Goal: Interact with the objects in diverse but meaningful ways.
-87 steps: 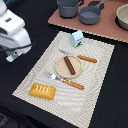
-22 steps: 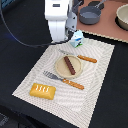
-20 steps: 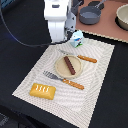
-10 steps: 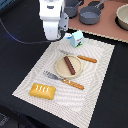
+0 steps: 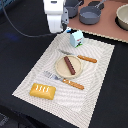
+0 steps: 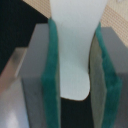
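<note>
**Fish-shaped piece clamped upright in the gripper, above the mat's far edge.**

You see the green-padded fingers (image 6: 52, 95) clamped on the flat, smooth white fish-shaped piece (image 6: 75, 50), its long axis running along the fingers. In the exterior view the white gripper (image 5: 56, 22) hangs just beside the white-blue-green carton (image 5: 76, 37). The brown sausage (image 5: 70, 65) lies on a round tan plate (image 5: 59, 69) nearer the camera; the golden scored bread loaf (image 5: 43, 90) lies nearer still, on the ribbed beige mat (image 5: 97, 75).

Counted in the exterior view: one brown sausage (image 5: 69, 65), one plate (image 5: 58, 67), one bread loaf (image 5: 43, 90), one carton (image 5: 76, 37), one fork (image 5: 64, 80), one knife (image 5: 81, 57), one placemat (image 5: 97, 80), two grey pots (image 5: 90, 16).

One white fish-shaped piece (image 6: 76, 45) is counted in the wrist view.
</note>
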